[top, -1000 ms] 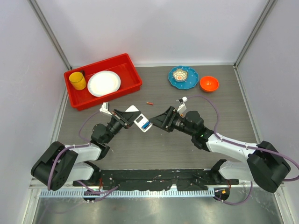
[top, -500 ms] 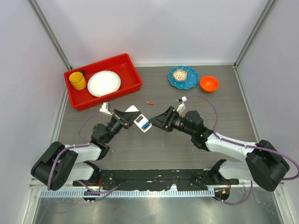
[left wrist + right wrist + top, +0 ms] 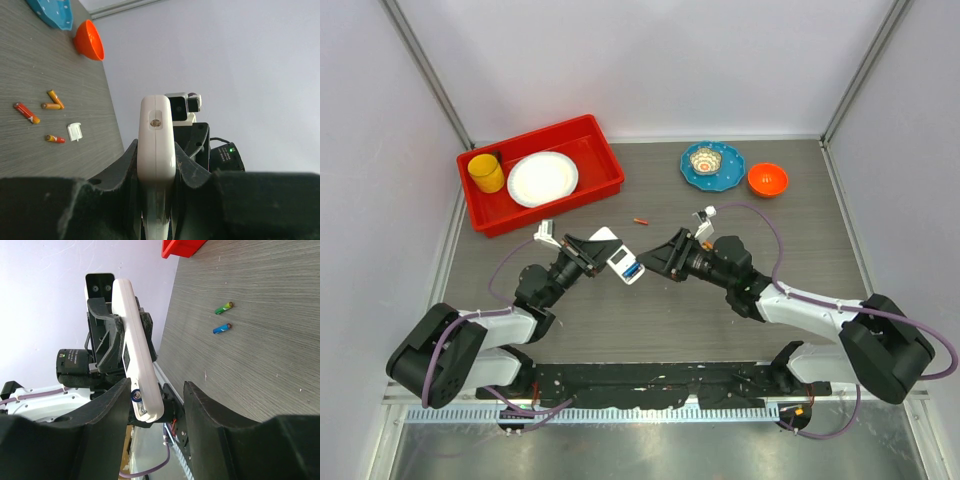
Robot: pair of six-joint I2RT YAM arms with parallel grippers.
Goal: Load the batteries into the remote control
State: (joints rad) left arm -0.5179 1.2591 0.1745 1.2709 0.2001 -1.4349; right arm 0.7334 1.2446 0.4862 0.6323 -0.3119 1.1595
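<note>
My left gripper (image 3: pixel 598 256) is shut on the white remote control (image 3: pixel 624 263) and holds it above the table, its open battery bay facing the right arm. In the left wrist view the remote (image 3: pixel 157 142) stands edge-on between the jaws of my left gripper (image 3: pixel 157 165). A blue battery (image 3: pixel 134 395) sits in the bay of the remote (image 3: pixel 134 347). My right gripper (image 3: pixel 157 412) is open, its jaws on either side of the remote's end, also seen from above (image 3: pixel 665 262). Loose orange batteries (image 3: pixel 51 106) and a white cover piece (image 3: pixel 74 131) lie on the table.
A red tray (image 3: pixel 610 165) with a yellow cup (image 3: pixel 486 172) and white plate (image 3: pixel 542 178) stands at the back left. A blue plate (image 3: pixel 730 172) and an orange bowl (image 3: pixel 767 179) stand at the back right. Several orange batteries (image 3: pixel 641 220), a green one (image 3: pixel 224 308) and a blue one (image 3: pixel 222 328) lie loose.
My right gripper has edged slightly left toward the remote. The left gripper and the remote have stayed still.
</note>
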